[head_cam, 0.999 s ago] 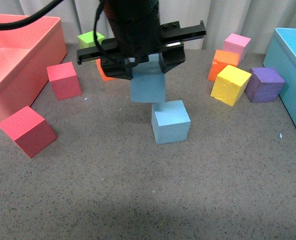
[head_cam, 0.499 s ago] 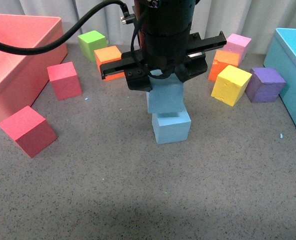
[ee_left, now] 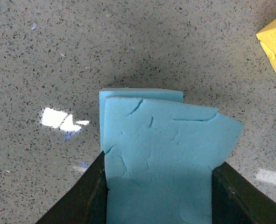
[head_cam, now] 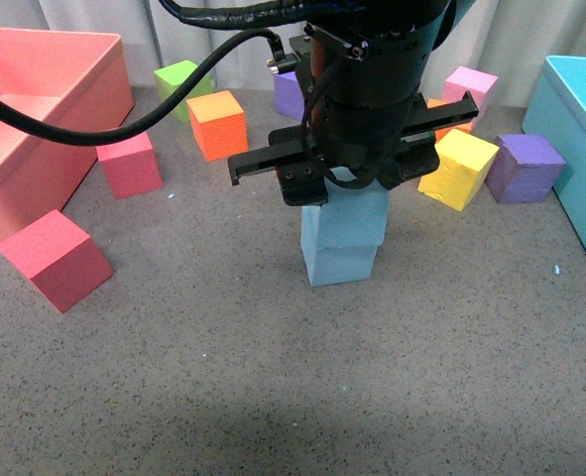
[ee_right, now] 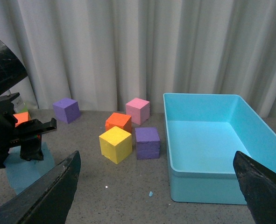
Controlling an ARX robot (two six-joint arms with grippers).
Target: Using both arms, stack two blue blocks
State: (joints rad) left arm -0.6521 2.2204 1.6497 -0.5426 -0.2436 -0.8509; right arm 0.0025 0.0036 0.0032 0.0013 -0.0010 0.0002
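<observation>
Near the middle of the worktop [head_cam: 273, 397], the lower blue block [head_cam: 338, 264] stands with the upper blue block [head_cam: 357, 216] set on top of it, turned slightly out of line. The left tool [head_cam: 357, 193] is clamped on the upper blue block, one finger on either side. The right tool [ee_right: 156, 186] hangs well apart, fingers spread wide, facing the turquoise bin [ee_right: 250, 140].

- top of the upper blue block [head_cam: 347, 218], covered by the left pincer [head_cam: 357, 186]
- lower block [ee_left: 138, 93], mostly under the upper one in left wrist view
- pink bin [head_cam: 84, 109] and turquoise bin [head_cam: 562, 149], cut by front-view edges
</observation>
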